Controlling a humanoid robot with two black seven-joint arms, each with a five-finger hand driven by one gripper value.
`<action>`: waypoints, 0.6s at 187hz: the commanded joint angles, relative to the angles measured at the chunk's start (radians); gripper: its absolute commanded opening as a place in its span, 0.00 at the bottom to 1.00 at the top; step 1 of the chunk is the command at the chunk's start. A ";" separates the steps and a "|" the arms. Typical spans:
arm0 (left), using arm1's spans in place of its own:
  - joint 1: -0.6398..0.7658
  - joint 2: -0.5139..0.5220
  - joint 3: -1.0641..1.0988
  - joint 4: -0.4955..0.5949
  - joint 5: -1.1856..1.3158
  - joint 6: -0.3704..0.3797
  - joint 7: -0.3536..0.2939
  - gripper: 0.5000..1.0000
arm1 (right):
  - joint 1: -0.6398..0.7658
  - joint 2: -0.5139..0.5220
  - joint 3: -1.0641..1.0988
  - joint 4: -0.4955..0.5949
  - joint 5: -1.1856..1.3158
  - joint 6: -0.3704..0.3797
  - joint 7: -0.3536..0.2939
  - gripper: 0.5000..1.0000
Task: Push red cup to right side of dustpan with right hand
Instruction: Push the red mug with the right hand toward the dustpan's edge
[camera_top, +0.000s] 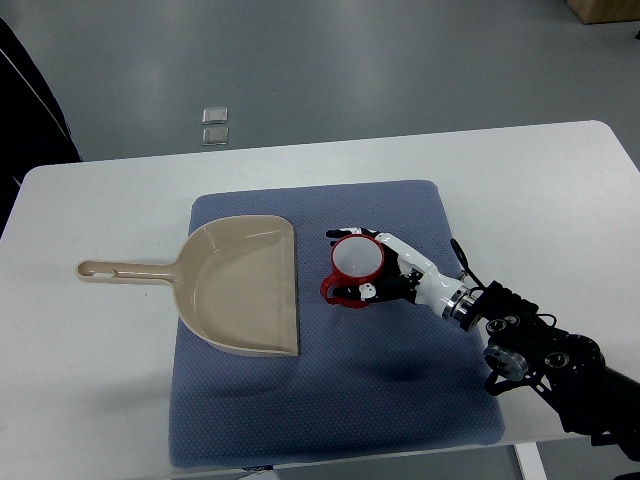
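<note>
We see the red cup (355, 268) upright on the blue mat (330, 400), just beside the straight open edge of the beige dustpan (245, 285), at its 3 o'clock. So the cup already sits on the dustpan's right side, and we judge the push still under way; there is still a small gap between the cup and the dustpan's edge.

The right hand (385, 270) comes in from 4 o'clock and wraps around the cup, fingers (345, 234) curled over its far rim and thumb at the near side by the handle; it looks like a loose cupping contact, not a lift. The left arm doesn't show.

The dustpan handle points to 9 o'clock over the white table (100, 200).

No brand, label or writing readable anywhere; two small clear objects (214, 124) on the floor at 12 o'clock carry no visible print.
</note>
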 joint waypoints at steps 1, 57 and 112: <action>0.000 0.000 0.000 0.000 0.000 0.000 0.000 1.00 | 0.001 0.012 0.000 0.001 -0.004 -0.014 -0.003 0.86; 0.000 0.000 0.000 0.000 0.000 0.000 0.000 1.00 | -0.001 0.036 -0.013 0.054 -0.028 -0.044 -0.044 0.86; 0.000 0.000 0.000 0.000 0.000 0.000 0.000 1.00 | -0.001 0.050 -0.028 0.061 -0.031 -0.044 -0.047 0.86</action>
